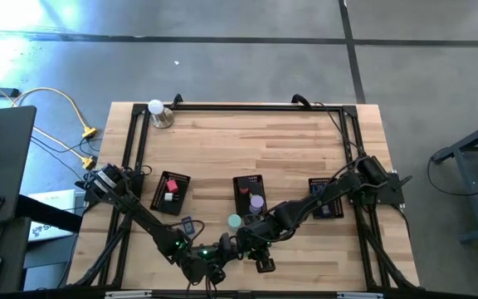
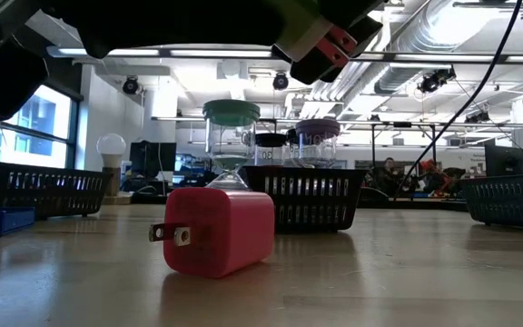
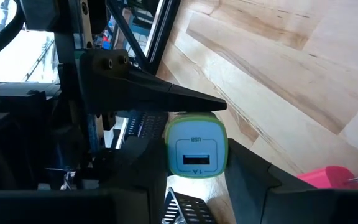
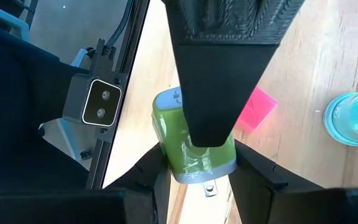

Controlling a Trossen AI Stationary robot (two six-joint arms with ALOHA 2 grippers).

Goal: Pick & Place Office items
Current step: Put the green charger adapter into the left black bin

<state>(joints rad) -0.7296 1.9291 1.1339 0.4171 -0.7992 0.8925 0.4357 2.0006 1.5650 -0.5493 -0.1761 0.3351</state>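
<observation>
The green charger was held up off the table near its front edge, where both arms met. In the right wrist view the right hand had one finger pressed against each side of the charger's body, clamped on it, with the metal prongs sticking out past the fingers. A broad dark finger of the other arm lay across the charger's top face. In the left wrist view the same charger showed its white end with the USB port, sitting between dark fingers. Whether the left hand was actually gripping it or only closed around it, I cannot tell.

Just beside the two hands, a pink charger lay on its side on the bare wood, prongs pointing sideways. A teal-capped sand timer stood on the table a little behind it, apart from the trays. A purple-capped sand timer stood in the middle black mesh tray. The left tray held red and white pieces, and the right tray lay under the right arm. A dark blue rectangle lay on the wood by the left arm. A white ball on a metal base stood at the far left corner of the table.
</observation>
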